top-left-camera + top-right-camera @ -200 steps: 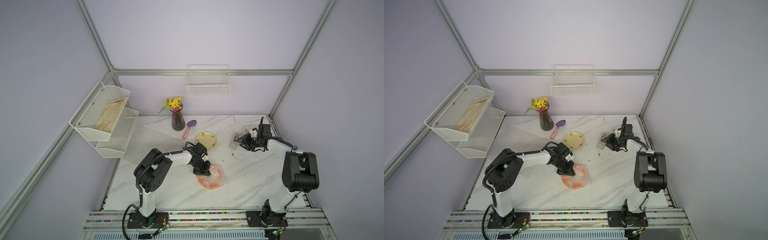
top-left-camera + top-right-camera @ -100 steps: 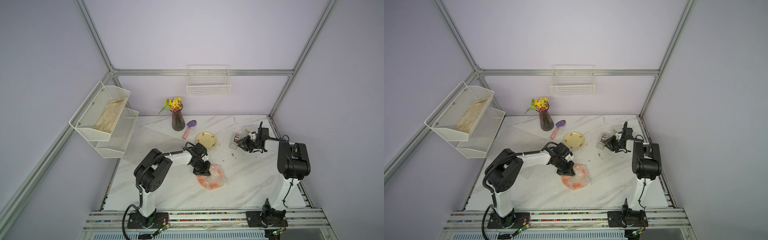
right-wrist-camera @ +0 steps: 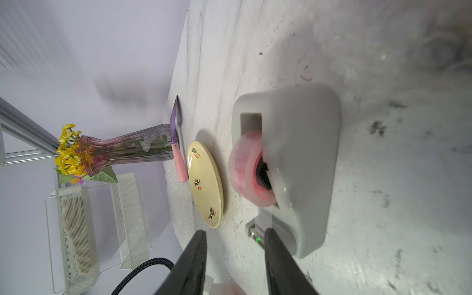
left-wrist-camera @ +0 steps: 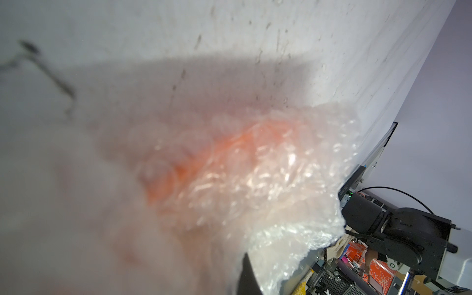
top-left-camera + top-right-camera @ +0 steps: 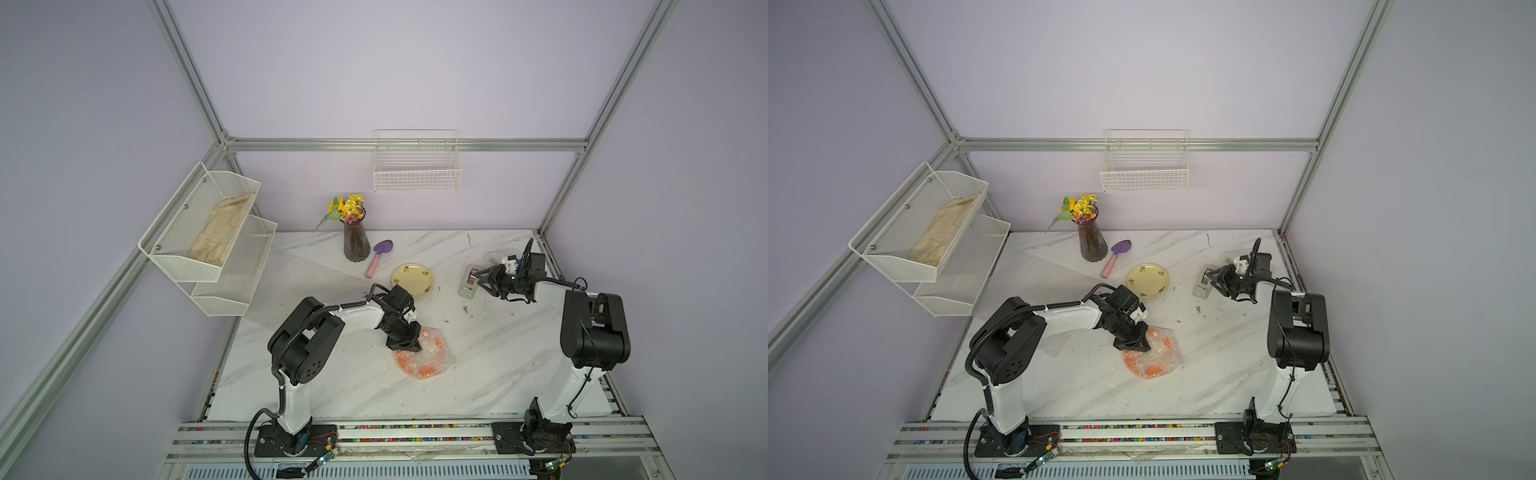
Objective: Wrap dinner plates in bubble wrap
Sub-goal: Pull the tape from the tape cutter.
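An orange plate lies at mid table under crinkled clear bubble wrap. My left gripper bears down on its back-left part, shut on a fold of that wrap. Only one dark finger shows in the left wrist view. A yellow patterned plate lies bare further back, on the edge of a flat bubble wrap sheet. My right gripper is open beside the grey tape dispenser, holding nothing.
A vase of yellow flowers and a purple trowel with a pink handle stand at the back. A white two-tier mesh shelf hangs on the left and a wire basket on the back wall.
The right arm's elbow has shifted slightly while its gripper stays at the tape dispenser. The left arm and the wrapped orange plate have not moved.
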`<action>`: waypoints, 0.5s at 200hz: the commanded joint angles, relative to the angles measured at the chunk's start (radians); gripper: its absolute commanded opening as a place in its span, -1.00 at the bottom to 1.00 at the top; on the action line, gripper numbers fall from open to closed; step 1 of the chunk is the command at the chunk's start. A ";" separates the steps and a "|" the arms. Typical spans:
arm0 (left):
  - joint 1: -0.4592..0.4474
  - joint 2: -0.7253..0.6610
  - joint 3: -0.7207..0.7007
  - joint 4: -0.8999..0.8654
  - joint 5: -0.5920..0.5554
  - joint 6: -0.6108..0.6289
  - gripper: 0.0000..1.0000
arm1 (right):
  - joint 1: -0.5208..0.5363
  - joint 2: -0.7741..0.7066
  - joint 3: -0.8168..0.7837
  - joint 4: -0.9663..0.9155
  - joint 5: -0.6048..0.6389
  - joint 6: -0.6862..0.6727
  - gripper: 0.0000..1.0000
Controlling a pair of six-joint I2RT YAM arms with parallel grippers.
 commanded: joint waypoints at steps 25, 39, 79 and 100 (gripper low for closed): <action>0.000 0.057 -0.053 -0.046 -0.095 0.009 -0.90 | -0.004 0.093 -0.036 0.123 -0.075 0.072 -0.24; 0.000 0.057 -0.054 -0.045 -0.095 0.009 -0.90 | -0.004 0.105 -0.043 0.132 -0.070 0.076 -0.24; 0.000 0.060 -0.057 -0.044 -0.094 0.008 -0.90 | 0.001 0.144 -0.070 0.179 -0.074 0.105 -0.28; 0.000 0.061 -0.057 -0.046 -0.092 0.007 -0.90 | 0.001 0.147 -0.091 0.225 -0.075 0.132 -0.34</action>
